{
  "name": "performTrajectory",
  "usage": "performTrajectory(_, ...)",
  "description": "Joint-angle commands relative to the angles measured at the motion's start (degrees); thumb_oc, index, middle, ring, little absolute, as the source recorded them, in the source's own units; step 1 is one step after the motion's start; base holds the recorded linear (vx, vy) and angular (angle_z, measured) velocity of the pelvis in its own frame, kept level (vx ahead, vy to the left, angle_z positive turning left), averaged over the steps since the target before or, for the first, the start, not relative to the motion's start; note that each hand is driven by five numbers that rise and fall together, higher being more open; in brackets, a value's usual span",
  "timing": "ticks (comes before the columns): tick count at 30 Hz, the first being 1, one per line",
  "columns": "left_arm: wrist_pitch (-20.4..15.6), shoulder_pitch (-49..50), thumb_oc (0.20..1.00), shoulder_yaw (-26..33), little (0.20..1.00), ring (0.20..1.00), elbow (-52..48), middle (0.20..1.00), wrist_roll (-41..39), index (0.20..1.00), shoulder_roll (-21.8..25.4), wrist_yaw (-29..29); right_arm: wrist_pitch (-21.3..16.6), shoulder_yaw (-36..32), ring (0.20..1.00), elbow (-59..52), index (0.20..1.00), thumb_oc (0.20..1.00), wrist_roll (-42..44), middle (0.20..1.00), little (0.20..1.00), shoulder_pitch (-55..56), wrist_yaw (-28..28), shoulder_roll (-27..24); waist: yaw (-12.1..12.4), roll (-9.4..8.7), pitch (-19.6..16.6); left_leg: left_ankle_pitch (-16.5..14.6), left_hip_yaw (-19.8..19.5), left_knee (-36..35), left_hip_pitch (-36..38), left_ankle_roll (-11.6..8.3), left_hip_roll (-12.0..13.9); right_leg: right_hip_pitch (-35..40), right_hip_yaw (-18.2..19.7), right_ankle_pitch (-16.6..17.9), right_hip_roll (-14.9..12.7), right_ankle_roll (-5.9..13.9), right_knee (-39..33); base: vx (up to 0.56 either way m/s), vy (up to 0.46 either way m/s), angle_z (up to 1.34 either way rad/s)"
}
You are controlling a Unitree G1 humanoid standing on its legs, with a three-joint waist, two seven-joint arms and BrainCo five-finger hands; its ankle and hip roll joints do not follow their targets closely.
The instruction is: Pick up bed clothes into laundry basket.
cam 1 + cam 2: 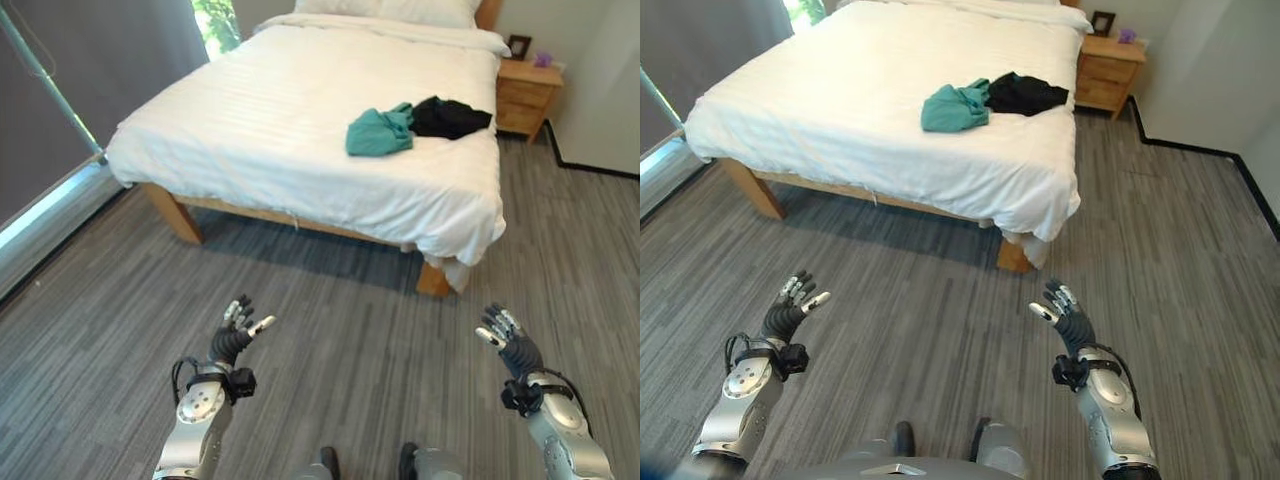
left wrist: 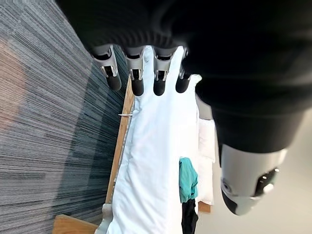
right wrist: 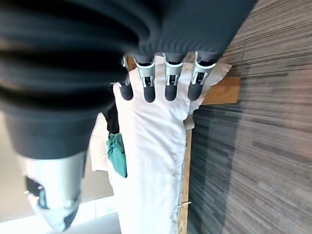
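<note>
Looks like this is the very start: nothing picked up yet, just the approach. Both hands hang empty over the grey floor, well short of the bed (image 1: 300, 130). The left hand (image 1: 236, 336) and the right hand (image 1: 508, 340) both have their fingers loosely spread and straight, pinching nothing; the wrist views back that up.

The stuff to collect is a teal garment (image 1: 379, 131) and a black garment (image 1: 450, 117), crumpled and touching each other on the white sheet, toward the bed's right side and the near half. A wooden nightstand (image 1: 527, 95) sits at the far right by the headboard.

My guess at the next move: walk up to the bed's right near corner, then reach a hand over the mattress edge for the teal piece, since it's closer.

Hard to tell what kind of clothes these are, just bunched lumps. I can't spot the laundry basket anywhere, so where the drop-off is stays unknown.
</note>
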Motion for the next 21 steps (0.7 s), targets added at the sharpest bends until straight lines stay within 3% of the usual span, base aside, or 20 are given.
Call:
performTrajectory(1,-3.77,-2.93,1.0,2.1,1.0,1.0,-2.18,1.0,0.94,1.0,2.45,0.32,-2.95,-1.47,1.0,-2.34,1.0,1.0,0.45,1.0,1.0,-0.8,0.01,0.59,-3.34,-0.97,0.68,-6.8,-4.27,0.35,8.66,-2.39,2.38,-1.44,2.58,12.48,-1.58,2.94,-13.86,0.39,-0.198,0.06)
performTrajectory(4,-4.12,-4.49,1.0,1.11,1.0,1.0,-1.45,1.0,1.99,1.0,2.69,0.29,-2.94,-1.8,1.0,-2.87,1.0,1.0,1.21,1.0,1.0,0.5,-0.15,0.78,-5.5,-0.62,0.28,-7.96,-4.5,-1.16,13.19,-4.99,5.21,-2.66,1.18,15.42,-0.61,4.02,-22.54,0.42,-0.238,0.27)
performTrajectory(7,-4.27,-4.83,1.0,-0.46,1.0,1.0,-2.02,1.0,2.18,1.0,2.7,-0.27,-2.72,-1.28,1.0,-2.97,1.0,1.0,1.35,1.0,1.0,0.66,0.94,-0.27,-6.2,-0.79,-0.75,-7.25,-5.97,2.55,14.17,-6.63,7.98,-2.03,0.6,14.91,-0.84,3.14,-18.66,0.38,-0.291,0.32)
performTrajectory(9,-3.95,-5.39,1.0,-1.76,1.0,1.0,-1.62,1.0,1.08,1.0,1.74,-0.85,-3.01,-0.36,1.0,-1.62,1.0,1.0,2.28,1.0,1.0,-0.94,0.44,-1.23,-6.54,0.19,-1.56,-0.88,-7.7,9.85,11.49,-7.81,11.32,-1.06,-0.04,12.45,1.43,0.42,-16.17,0.39,-0.409,0.21)
performTrajectory(10,-3.28,-5.58,1.0,-2.42,1.0,1.0,-1.7,1.0,-0.79,1.0,1.18,-1.4,-3.42,0.68,1.0,-1.59,1.0,1.0,5.75,1.0,1.0,-2.79,0.62,-1.57,-5.71,-0.23,-1.28,7.9,-8.98,25.18,5.58,-7.12,14.25,2.42,-1.26,8.85,3.86,-3.49,-14.75,0.48,-0.617,0.02)
performTrajectory(11,-2.85,-5.42,1.0,-2.79,1.0,1.0,-2.08,1.0,-1.48,1.0,1.06,-2.08,-3.56,0.91,1.0,-1.79,1.0,1.0,6.73,1.0,1.0,-2.9,0.96,-1.9,-5.14,-1.13,-0.77,10.54,-9.09,32.83,1.81,-6.19,15.47,4.63,-1.41,7.02,5.03,-5.65,-14.91,0.47,-0.697,-0.04)
performTrajectory(12,-2.46,-5.8,1.0,-3.53,1.0,1.0,-2.48,1.0,-1.39,1.0,1.27,-2.79,-3.6,1.21,1.0,-1.61,1.0,1.0,6.3,1.0,1.0,-2.96,0.74,-2.71,-4.25,-2.08,0.39,11.29,-9.47,38.61,-1.63,-5.17,15.85,6.59,-1.08,5.58,6.16,-7.53,-15.05,0.33,-0.527,0.07)
performTrajectory(14,-2.34,-6.25,1.0,-4.49,1.0,1.0,-2.78,1.0,-1.71,1.0,1.11,-3.09,-3.24,1.44,1.0,-0.7,1.0,1.0,6.11,1.0,1.0,-3.43,0.18,-3.75,-2.76,-3.19,1.99,9.18,-9.45,44.69,-6.29,-4.48,14.77,10.07,-0.66,3.56,7.25,-8.98,-15.94,0.25,-0.329,0.0)
performTrajectory(15,-2.34,-6.3,1.0,-4.5,1.0,1.0,-2.77,1.0,-1.71,1.0,1.13,-3.08,-3.25,1.42,1.0,-0.68,1.0,1.0,6.11,1.0,1.0,-3.48,0.18,-3.73,-2.8,-3.32,1.94,9.32,-9.44,44.63,-6.45,-4.37,14.61,9.99,-0.7,3.72,7.09,-8.98,-16.08,0.24,-0.175,-0.16)
performTrajectory(16,-2.31,-6.91,1.0,-5.22,1.0,1.0,-2.64,1.0,-1.98,1.0,0.9,-3.27,-2.95,1.25,1.0,-0.1,1.0,1.0,5.85,1.0,1.0,-4.06,-0.2,-4.52,-2.16,-3.64,2.18,7.5,-8.39,43.2,-9.4,-4.24,13.67,11.92,-0.61,3.42,7.17,-8.57,-17.13,0.25,-0.128,-0.2)
performTrajectory(18,-2.36,-7.72,1.0,-6.51,1.0,1.0,-2.24,1.0,-2.68,1.0,0.56,-3.69,-2.98,0.64,1.0,-0.34,1.0,1.0,6.83,1.0,1.0,-4.18,-0.61,-4.75,-1.43,-3.71,2.33,7.17,-5.62,41.49,-13.71,-5.52,14.31,15.25,-0.81,2.74,7.34,-8.04,-19.24,0.38,-0.147,-0.03)
performTrajectory(20,-2.76,-9.09,1.0,-8.31,1.0,1.0,-1.33,1.0,-3.31,1.0,0.6,-4.08,-3.42,0.1,1.0,-0.45,1.0,1.0,7.51,1.0,1.0,-3.76,-0.15,-4.68,-0.43,-3.45,1.68,6.49,-3.2,32.75,-16.05,-6.3,11.71,17.8,-0.82,2.51,7.04,-7.04,-21.34,0.42,-0.042,0.36)
performTrajectory(21,-2.97,-9.77,1.0,-8.77,1.0,1.0,-1.08,1.0,-2.87,1.0,0.96,-4.3,-3.34,0.48,1.0,-0.34,1.0,1.0,6.76,1.0,1.0,-4.01,-0.05,-4.94,0.32,-3.39,1.2,6.73,-1.93,27.02,-17.36,-5.97,9.19,18.97,-0.93,2.43,7.1,-6.46,-22.6,0.41,-0.02,0.43)
